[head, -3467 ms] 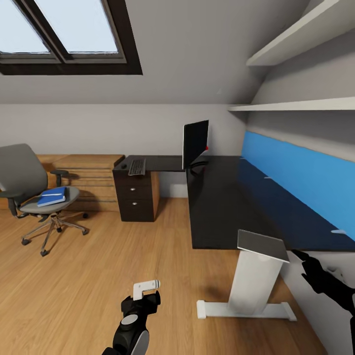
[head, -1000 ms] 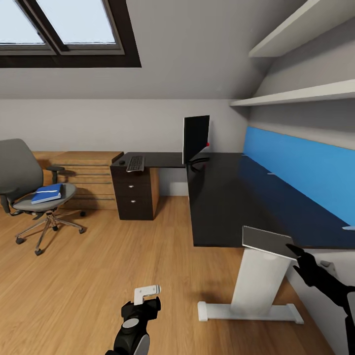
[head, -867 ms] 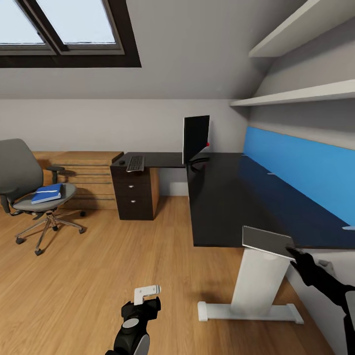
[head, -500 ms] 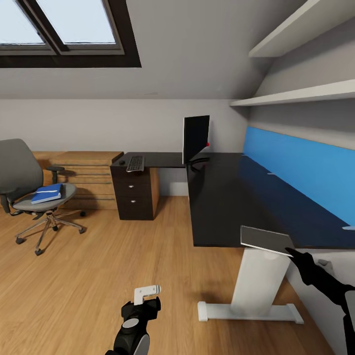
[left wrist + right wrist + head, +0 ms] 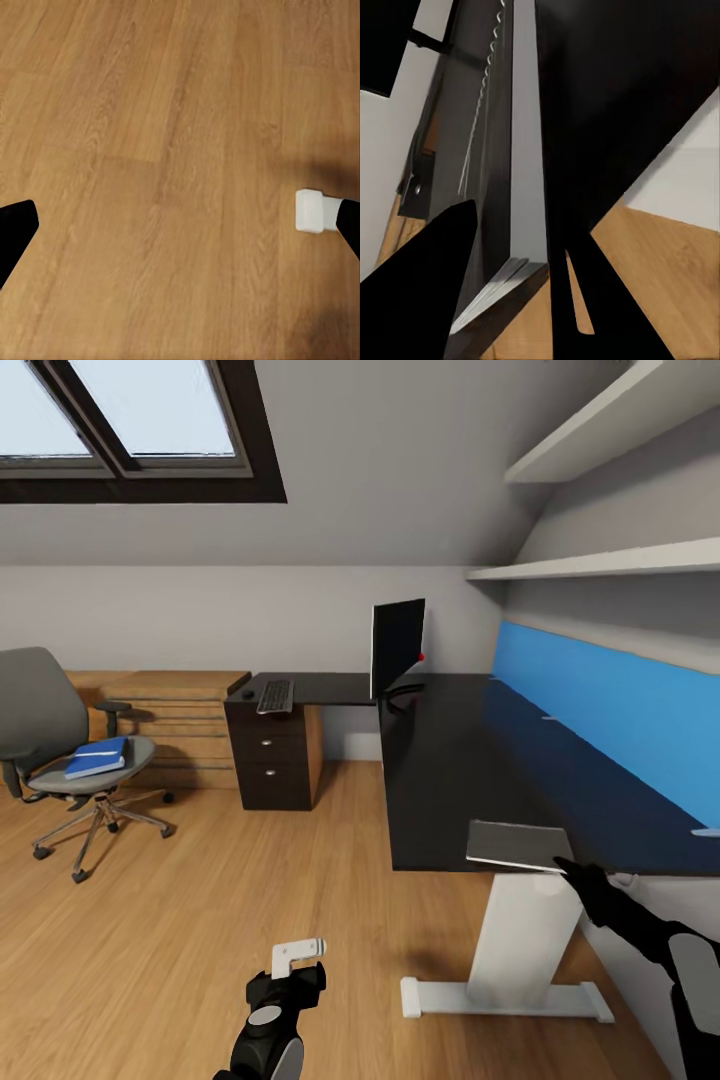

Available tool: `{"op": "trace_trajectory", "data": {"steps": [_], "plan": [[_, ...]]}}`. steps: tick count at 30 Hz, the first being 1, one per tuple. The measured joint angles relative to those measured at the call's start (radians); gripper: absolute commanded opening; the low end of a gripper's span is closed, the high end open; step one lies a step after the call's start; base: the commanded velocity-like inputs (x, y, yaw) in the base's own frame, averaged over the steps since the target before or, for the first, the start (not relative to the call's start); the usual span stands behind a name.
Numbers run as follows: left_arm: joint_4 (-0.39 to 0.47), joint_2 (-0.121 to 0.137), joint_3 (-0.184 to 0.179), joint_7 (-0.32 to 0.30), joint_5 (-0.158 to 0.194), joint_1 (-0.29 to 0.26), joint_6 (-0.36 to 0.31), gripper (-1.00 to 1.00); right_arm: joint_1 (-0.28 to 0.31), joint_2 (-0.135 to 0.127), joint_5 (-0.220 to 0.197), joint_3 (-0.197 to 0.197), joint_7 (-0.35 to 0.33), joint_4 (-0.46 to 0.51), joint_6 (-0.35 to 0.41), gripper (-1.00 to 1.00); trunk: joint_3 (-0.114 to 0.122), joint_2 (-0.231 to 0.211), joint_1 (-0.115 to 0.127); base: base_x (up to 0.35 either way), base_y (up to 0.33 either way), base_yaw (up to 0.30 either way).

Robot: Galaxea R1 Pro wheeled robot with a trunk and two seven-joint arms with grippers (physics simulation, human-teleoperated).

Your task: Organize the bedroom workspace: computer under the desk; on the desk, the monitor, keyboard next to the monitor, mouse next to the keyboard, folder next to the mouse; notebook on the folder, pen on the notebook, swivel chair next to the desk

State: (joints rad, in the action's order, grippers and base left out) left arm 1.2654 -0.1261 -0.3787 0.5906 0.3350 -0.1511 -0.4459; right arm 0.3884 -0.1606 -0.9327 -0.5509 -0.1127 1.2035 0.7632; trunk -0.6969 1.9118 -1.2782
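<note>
My right end effector (image 5: 578,872) is clamped on the near corner of the notebook (image 5: 515,845), a thin grey pad. The right wrist view shows its spiral edge (image 5: 526,150) running away between the two dark fingers (image 5: 427,285). The pad lies about level at the near edge of the bench (image 5: 450,760); I cannot tell whether it is resting on the glossy top or just above it.

My left end effector (image 5: 180,225) hangs spread open over bare wood floor (image 5: 150,112), holding nothing.

Further out, the monitor (image 5: 396,647) stands upright at the inner corner of the bench, and the keyboard (image 5: 277,696) lies on the far wing over the drawers (image 5: 268,760), near the monitor. The blue folder (image 5: 97,757) sits on the seat of the chair (image 5: 45,720), well apart from the bench.

I judge that I am taking the notebook off the bench to carry it away, since it belongs on the folder, which is not yet on the bench. To do it well, I would keep the pad flat, lift it clear of the bench, and keep hold of it as I carry it away.
</note>
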Motion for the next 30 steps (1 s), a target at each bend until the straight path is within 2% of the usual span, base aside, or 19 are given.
{"op": "trace_trajectory", "data": {"steps": [4,8,10,11,12,14,16,17,19,20,23,30], "plan": [[-0.001,0.000,0.000,0.000,0.000,0.000,0.000,1.00,0.000,0.017,-0.001,0.012,-0.010,0.003,-0.028,-1.00,0.013,-0.028,0.015,0.000,0.000,0.000],[-0.001,0.000,-0.001,0.000,0.000,0.000,-0.001,1.00,0.000,0.036,-0.002,0.014,-0.069,0.003,-0.036,-1.00,0.025,-0.056,0.031,0.000,0.000,0.011],[-0.001,0.000,-0.001,0.000,0.000,0.000,-0.001,1.00,0.000,0.058,0.001,0.014,-0.111,0.003,-0.043,-1.00,0.031,-0.070,0.038,0.000,0.000,0.107],[-0.002,0.000,-0.001,-0.001,0.000,0.000,-0.001,1.00,0.000,0.085,0.002,0.016,-0.142,0.006,-0.063,-1.00,0.032,-0.070,0.038,0.000,0.000,0.171],[-0.002,0.000,-0.002,-0.001,0.000,0.000,-0.001,1.00,0.000,0.094,0.009,0.018,-0.149,0.008,-0.074,-1.00,0.032,-0.070,0.038,0.000,0.000,0.202],[-0.002,0.000,-0.002,-0.001,-0.001,0.000,-0.001,1.00,0.000,0.115,0.022,0.042,-0.165,0.020,-0.113,-1.00,0.033,-0.070,0.038,0.000,0.000,0.227],[-0.002,-0.001,-0.002,-0.001,-0.001,0.000,-0.001,1.00,0.000,0.121,0.039,0.067,-0.170,0.025,-0.136,-1.00,0.034,-0.070,0.038,0.000,0.000,0.241],[-0.002,-0.001,-0.003,-0.001,-0.001,0.000,-0.001,1.00,0.000,0.124,0.054,0.098,-0.174,0.030,-0.160,-1.00,0.034,-0.070,0.038,0.000,0.000,0.250],[-0.002,-0.001,-0.003,-0.001,-0.001,0.000,-0.001,1.00,0.000,0.127,0.072,0.127,-0.177,0.033,-0.188,-1.00,0.035,-0.070,0.038,0.000,0.000,0.262],[-0.004,-0.001,-0.004,-0.002,-0.001,0.000,0.000,1.00,0.000,0.131,0.090,0.172,-0.188,0.036,-0.264,-1.00,0.035,-0.070,0.038,0.000,0.000,0.273],[-0.021,0.000,-0.005,-0.002,-0.002,0.000,0.000,1.00,0.000,0.148,0.105,0.190,-0.192,0.037,-0.335,-1.00,0.035,-0.070,0.038,0.000,0.002,0.277],[-0.036,-0.001,-0.005,-0.002,-0.003,0.000,0.000,1.00,0.000,0.194,0.113,0.199,-0.185,0.034,-0.394,-1.00,0.035,-0.070,0.039,0.077,0.144,0.279]]}}
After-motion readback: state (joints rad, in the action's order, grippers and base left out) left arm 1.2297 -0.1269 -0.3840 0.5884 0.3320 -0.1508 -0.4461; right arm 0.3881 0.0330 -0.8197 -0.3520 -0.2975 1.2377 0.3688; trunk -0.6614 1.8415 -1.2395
